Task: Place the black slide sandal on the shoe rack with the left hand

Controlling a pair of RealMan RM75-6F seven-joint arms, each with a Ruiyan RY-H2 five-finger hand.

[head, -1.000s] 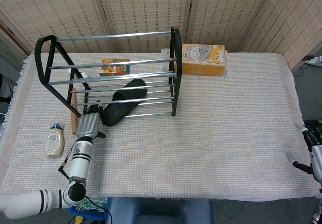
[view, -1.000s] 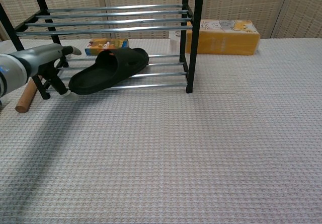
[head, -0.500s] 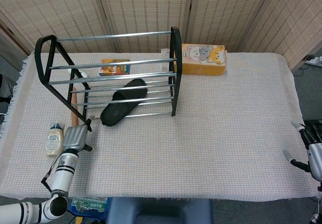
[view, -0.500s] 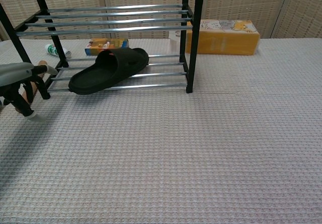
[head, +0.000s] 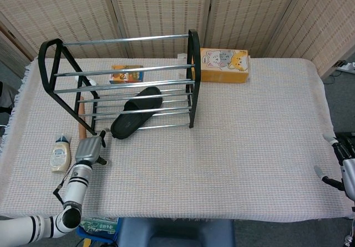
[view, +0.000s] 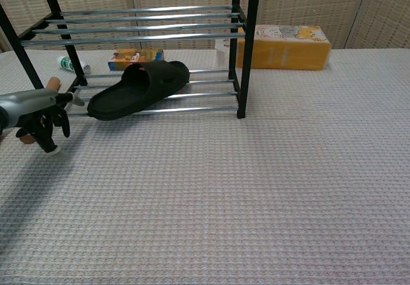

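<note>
The black slide sandal (head: 136, 112) (view: 138, 89) lies slantwise on the lowest bars of the black shoe rack (head: 192, 80) (view: 246, 48), with its left end overhanging the front bar. My left hand (head: 91, 149) (view: 41, 115) hovers over the cloth just left of and in front of the rack's front corner. It is a short gap from the sandal, holds nothing, and its fingers hang down apart. My right hand (head: 343, 166) shows only at the head view's right edge, off the table's side, empty with fingers spread.
A yellow tissue box (head: 224, 65) (view: 285, 46) stands behind the rack's right end. A small orange box (head: 126, 74) and a tube (view: 72, 64) lie behind the rack. A cream bottle (head: 60, 155) lies left of my left hand and a wooden stick just behind it.
My left hand has drawn back from the sandal's left end toward the table's front left, then eased slightly back toward the rack. The sandal stays on the lowest bars.
</note>
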